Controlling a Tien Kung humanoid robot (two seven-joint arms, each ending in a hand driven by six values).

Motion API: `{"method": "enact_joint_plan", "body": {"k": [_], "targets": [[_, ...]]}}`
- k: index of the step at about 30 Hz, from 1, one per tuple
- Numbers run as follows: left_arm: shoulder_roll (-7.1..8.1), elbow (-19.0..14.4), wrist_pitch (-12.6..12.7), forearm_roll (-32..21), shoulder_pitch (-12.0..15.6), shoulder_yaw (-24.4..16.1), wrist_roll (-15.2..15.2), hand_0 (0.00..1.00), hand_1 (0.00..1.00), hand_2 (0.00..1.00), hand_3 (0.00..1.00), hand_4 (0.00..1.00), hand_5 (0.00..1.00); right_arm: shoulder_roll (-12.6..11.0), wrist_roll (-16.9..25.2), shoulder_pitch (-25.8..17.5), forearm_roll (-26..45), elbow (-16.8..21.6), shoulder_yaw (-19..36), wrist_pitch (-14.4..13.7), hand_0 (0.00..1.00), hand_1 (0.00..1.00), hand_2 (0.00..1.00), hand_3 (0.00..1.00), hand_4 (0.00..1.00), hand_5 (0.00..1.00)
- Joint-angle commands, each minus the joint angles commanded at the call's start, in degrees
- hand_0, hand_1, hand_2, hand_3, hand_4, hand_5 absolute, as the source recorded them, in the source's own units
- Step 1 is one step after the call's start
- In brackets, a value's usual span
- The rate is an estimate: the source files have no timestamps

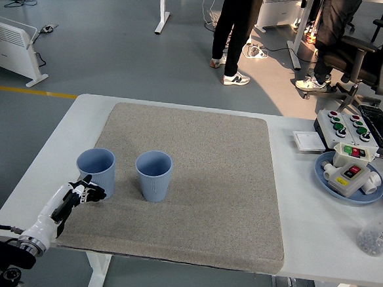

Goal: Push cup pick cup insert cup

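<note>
**Left hand at the first cup, push step in hand**

Two blue cups stood upright on the grey felt mat (195, 183) that covered most of the white table (46, 153). The left cup (96, 170) sat at the mat's left edge; the right cup (153, 175) stood near it, apart, with a clear gap of mat between them. Both were open at the top and empty as far as could be seen.

The left hand (83, 193) reached in from the lower left corner, its fingers (93, 192) loosely curled at the near lower wall of the left cup, touching it or just short of it; they did not wrap the cup, so nothing was held. The right hand was out of view.

By that lie of things, the work stood at the push step, with no cup yet lifted or nested. The next move seemed to call for a low, steady shove on the left cup, kept near its base so it slid over the felt rather than tipped, then a grasp around its wall for lifting into the right cup.

At the table's right stood a blue plate (322, 175) bearing a button box (351, 169), well apart from the cups.
</note>
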Motion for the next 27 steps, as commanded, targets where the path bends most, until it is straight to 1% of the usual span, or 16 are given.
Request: {"method": "enact_joint_plan", "body": {"k": [7,12,14,17,19,22,27], "targets": [[0.31,2.3,-0.1,-1.4,-2.3,1.2,-0.3,0.687,0.583,0.525,0.464,0.606,0.998,0.0,-0.1,0.0,-0.2,0.0,0.1,0.0,0.523,0.544,0.617,0.562,0.111,0.445],[0.37,4.0,-0.4,-0.9,-4.1,1.7,0.3,0.687,0.580,0.522,0.466,0.606,0.998,0.0,-0.1,-0.1,-0.5,0.0,0.2,0.1,0.523,0.544,0.617,0.562,0.111,0.445],[0.41,5.1,-0.6,-1.2,-5.5,2.2,0.2,0.687,0.580,0.522,0.466,0.606,0.998,0.1,-0.1,-0.1,-0.4,0.0,0.2,0.1,0.523,0.544,0.617,0.562,0.111,0.445],[0.34,6.2,-0.6,-1.6,-6.6,2.7,0.1,0.693,0.574,0.519,0.466,0.607,0.998,0.1,-0.1,-0.1,-0.3,0.0,0.1,0.0,0.523,0.544,0.617,0.562,0.111,0.446],[0.19,7.5,-0.7,-2.2,-8.0,3.2,0.0,0.693,0.574,0.519,0.466,0.607,0.998,0.1,-0.1,-0.1,-0.3,0.0,0.1,0.0,0.523,0.544,0.617,0.562,0.111,0.446],[0.11,8.6,-0.7,-2.7,-9.1,3.8,-0.1,0.693,0.574,0.519,0.466,0.607,0.998,0.2,-0.1,-0.1,-0.4,0.1,0.2,0.1,0.523,0.544,0.617,0.562,0.111,0.446],[0.18,11.4,-0.9,-4.2,-11.4,5.5,-0.7,0.694,0.573,0.519,0.466,0.605,0.998,0.2,-0.2,-0.4,-0.8,0.1,0.3,0.1,0.523,0.544,0.617,0.562,0.111,0.447]]}}
